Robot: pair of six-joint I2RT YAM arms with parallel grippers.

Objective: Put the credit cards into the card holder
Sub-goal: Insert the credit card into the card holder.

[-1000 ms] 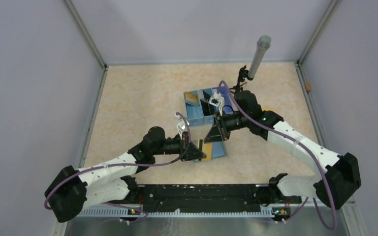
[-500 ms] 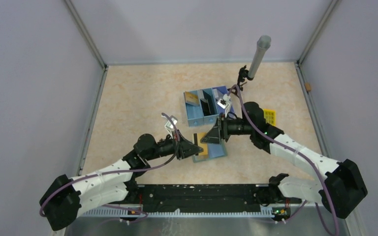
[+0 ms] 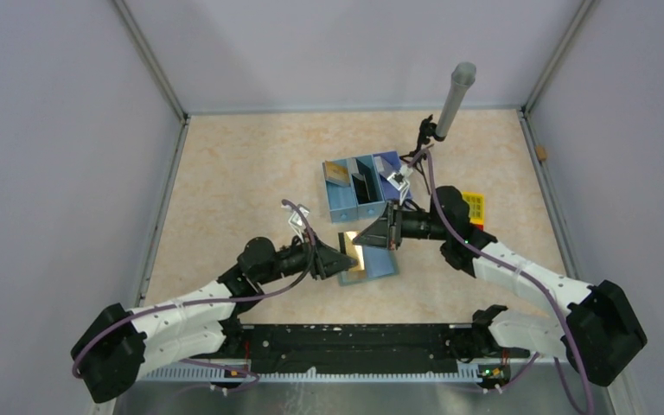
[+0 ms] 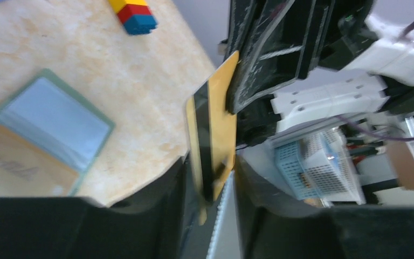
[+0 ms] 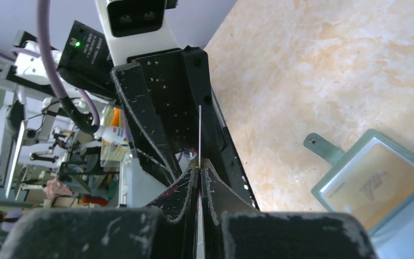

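Note:
A gold credit card with a black stripe hangs in the air between both grippers, high above the card holder. My right gripper is shut on its far end; the card shows edge-on between the pressed jaws. My left gripper is open, and the card stands loose between its jaws with a gap on one side. The card holder lies open on the table, grey-green rim, light blue inside. One panel holds a gold card, also visible in the right wrist view.
A blue three-compartment tray stands behind the grippers with a gold card and a dark card in it. A yellow block lies to the right. A grey post rises at the back.
My right gripper shut on the gold card's far end. My left gripper, which was shut on the card, has let its jaws part. Both arms shifted slightly forward.

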